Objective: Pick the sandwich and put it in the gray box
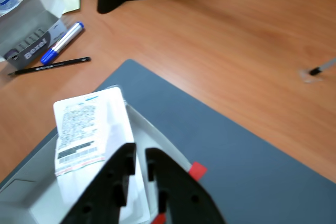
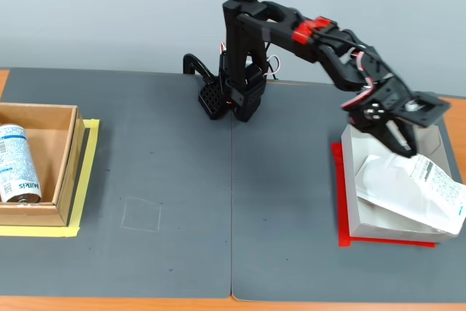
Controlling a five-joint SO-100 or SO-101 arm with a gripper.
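White plastic is what you see lying across the gray box [image 2: 352, 202]: the sandwich [image 2: 411, 193] sits tilted in it, its labelled end sticking out over the box's right wall in the fixed view. The box itself rests on a red strip at the right end of the dark mat [image 2: 182, 202].

Your gripper [image 2: 403, 143] hangs just above the package's upper left part. In the wrist view the two black fingers [image 1: 122, 167] stand close together with only a narrow slit between them, and the sandwich [image 1: 84, 129] lies to their left rather than in the slit. Whether the tips touch the package, you cannot tell from either view.

Far to the left in the fixed view, a brown cardboard box [image 2: 62, 172] sits on yellow tape, holding a white-and-blue can [image 2: 16, 164] on its side. The wrist view also shows a blue marker [image 1: 63, 42] and a black pen [image 1: 50, 66] on the wooden table [image 1: 226, 51].
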